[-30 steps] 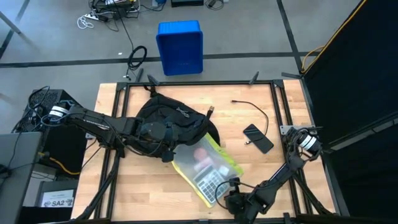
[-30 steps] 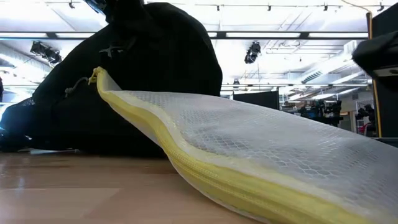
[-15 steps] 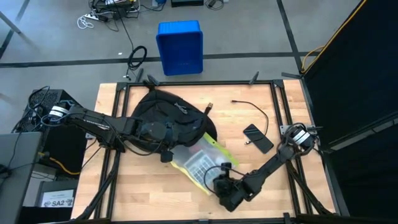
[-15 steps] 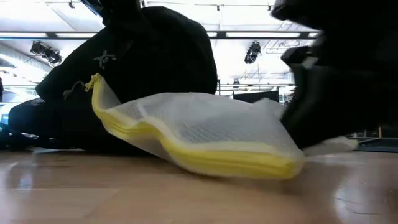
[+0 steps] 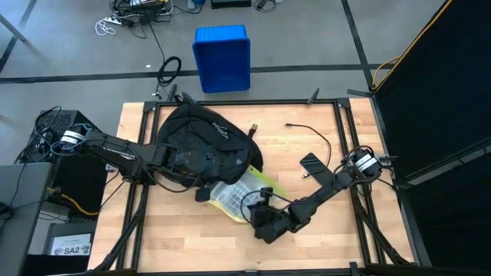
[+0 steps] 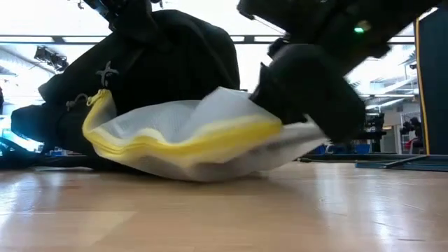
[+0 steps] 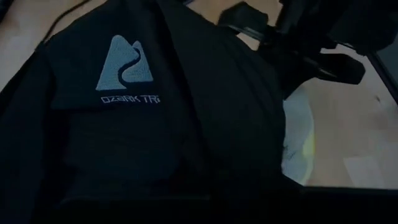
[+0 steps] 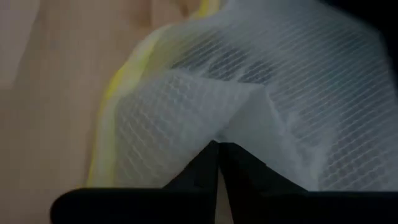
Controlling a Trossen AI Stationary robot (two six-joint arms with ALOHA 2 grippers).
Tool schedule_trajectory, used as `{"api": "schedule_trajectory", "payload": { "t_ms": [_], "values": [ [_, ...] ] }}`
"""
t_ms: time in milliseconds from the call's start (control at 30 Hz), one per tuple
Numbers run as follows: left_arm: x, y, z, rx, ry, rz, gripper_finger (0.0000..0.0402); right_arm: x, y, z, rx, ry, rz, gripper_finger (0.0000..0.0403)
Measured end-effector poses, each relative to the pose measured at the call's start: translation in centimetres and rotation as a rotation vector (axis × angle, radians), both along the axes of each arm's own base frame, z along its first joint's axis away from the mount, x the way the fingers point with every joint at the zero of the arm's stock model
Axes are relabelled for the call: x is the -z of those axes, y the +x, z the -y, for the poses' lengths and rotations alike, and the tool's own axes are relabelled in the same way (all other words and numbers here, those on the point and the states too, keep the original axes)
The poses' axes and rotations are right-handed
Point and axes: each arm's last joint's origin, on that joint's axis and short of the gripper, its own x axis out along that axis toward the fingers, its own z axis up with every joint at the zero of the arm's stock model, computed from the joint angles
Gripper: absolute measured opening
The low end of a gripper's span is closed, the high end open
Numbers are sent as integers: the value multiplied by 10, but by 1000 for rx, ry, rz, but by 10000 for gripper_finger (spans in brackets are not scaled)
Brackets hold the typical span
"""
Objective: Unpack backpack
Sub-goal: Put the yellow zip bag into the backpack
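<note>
Backpack (image 5: 201, 142) of large black soft fabric is pinned by the shut left gripper (image 5: 201, 163), while the yellow-edged clear mesh pouch (image 5: 239, 193), pinched in the closed right gripper (image 5: 259, 221), is being moved toward the backpack.

This is a robotics lab or test hall. A wooden table (image 5: 322, 222) in a black metal frame stands on a bare grey concrete floor (image 5: 307, 38) marked with dark lines. Loose cables (image 5: 126, 15) lie on that floor near a blue plastic bin (image 5: 222, 57). Black curtain panels (image 5: 437, 100) close off one side. The low view shows an open industrial ceiling (image 6: 210, 21) with strip lights and hanging spotlights (image 6: 49, 57).
</note>
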Motion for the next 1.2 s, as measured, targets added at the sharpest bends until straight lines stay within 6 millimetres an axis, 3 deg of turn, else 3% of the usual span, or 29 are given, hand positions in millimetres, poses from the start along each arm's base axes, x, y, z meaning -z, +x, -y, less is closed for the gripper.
{"api": "schedule_trajectory", "payload": {
  "t_ms": [267,533,800,967,1100,1200],
  "values": [
    [1,0,1,23,-7,-9,0,-3,19,31,52,-23,24,0],
    [1,-1,2,88,-8,-17,0,-19,45,64,45,-117,133,0],
    [-2,0,4,175,-23,14,0,-26,61,112,122,-192,151,0],
    [-4,1,5,224,-15,45,0,-19,63,146,167,-128,89,0],
    [-4,1,6,240,-27,45,0,-12,59,153,174,-62,23,0],
    [-4,1,7,250,-34,47,0,-18,56,145,141,-78,8,3]
  ]
}}
